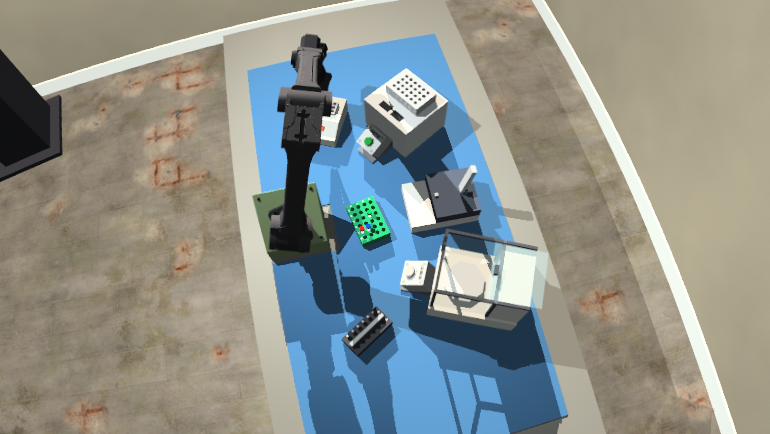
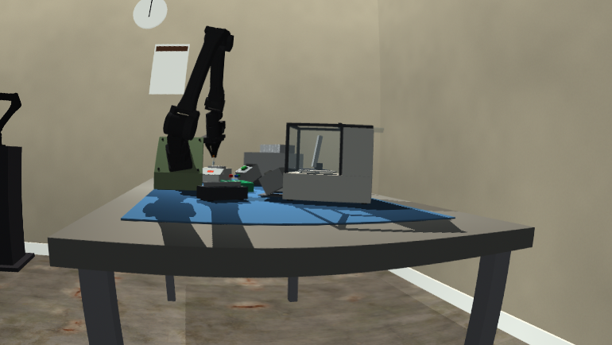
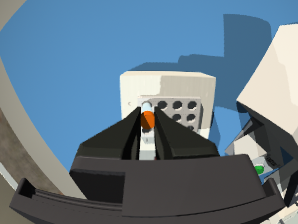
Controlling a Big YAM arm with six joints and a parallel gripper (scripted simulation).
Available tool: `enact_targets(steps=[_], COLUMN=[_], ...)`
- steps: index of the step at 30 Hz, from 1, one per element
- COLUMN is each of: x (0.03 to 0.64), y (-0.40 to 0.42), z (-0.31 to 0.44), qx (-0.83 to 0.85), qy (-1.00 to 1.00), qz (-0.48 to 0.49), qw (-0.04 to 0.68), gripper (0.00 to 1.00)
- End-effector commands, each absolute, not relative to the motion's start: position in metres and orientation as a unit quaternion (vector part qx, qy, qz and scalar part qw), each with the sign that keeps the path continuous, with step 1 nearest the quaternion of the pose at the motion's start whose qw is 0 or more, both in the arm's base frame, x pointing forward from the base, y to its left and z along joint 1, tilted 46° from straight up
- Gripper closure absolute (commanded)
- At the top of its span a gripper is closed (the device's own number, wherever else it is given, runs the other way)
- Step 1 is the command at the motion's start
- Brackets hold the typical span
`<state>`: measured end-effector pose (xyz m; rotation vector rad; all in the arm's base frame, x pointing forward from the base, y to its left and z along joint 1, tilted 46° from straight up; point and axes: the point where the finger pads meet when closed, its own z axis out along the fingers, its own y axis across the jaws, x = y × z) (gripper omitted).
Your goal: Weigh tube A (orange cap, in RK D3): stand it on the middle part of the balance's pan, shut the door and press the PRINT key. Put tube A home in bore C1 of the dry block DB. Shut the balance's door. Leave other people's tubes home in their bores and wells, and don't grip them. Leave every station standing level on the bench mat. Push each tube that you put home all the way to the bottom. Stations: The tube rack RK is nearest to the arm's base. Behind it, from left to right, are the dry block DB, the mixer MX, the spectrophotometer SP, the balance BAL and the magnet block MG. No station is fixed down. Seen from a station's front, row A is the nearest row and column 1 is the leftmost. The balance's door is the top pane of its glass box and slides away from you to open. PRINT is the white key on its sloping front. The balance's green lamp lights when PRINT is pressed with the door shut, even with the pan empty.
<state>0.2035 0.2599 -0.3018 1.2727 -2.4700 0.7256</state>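
My gripper (image 3: pixel 147 112) (image 2: pixel 212 155) is shut on tube A (image 3: pixel 148 119), a clear tube with an orange cap, and holds it upright. It hangs right over the dry block DB (image 3: pixel 168 90) (image 2: pixel 217 172) (image 1: pixel 335 121), a white block with dark bores, at the block's left column. I cannot tell whether the tube's tip is inside a bore. In the top view the arm hides the gripper. The balance (image 1: pixel 468 315) (image 2: pixel 325 188) stands at the right. Its top pane (image 1: pixel 520 274) is slid back and its pan (image 1: pixel 464 273) is empty. The white PRINT key (image 1: pixel 410 271) is on its sloping front.
The green rack RK (image 1: pixel 368 219) holds a red-capped and a blue-capped tube. A grey unit with a perforated top (image 1: pixel 405 110), a small unit with a green knob (image 1: pixel 369 142), a lidded instrument (image 1: pixel 439 202) and the black magnet block (image 1: pixel 367 329) stand on the blue mat (image 1: pixel 425 377).
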Motion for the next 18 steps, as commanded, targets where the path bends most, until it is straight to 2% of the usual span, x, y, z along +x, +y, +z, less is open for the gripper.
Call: enact_targets(steps=[1, 18], x=[0.206, 0.199], y=[0.263, 0.253], z=[-0.311, -0.309], qx=[0.437, 0.438], qy=[-0.854, -0.852], qz=[0.249, 0.253], qw=[0.132, 0.138], gripper=[0.91, 0.91])
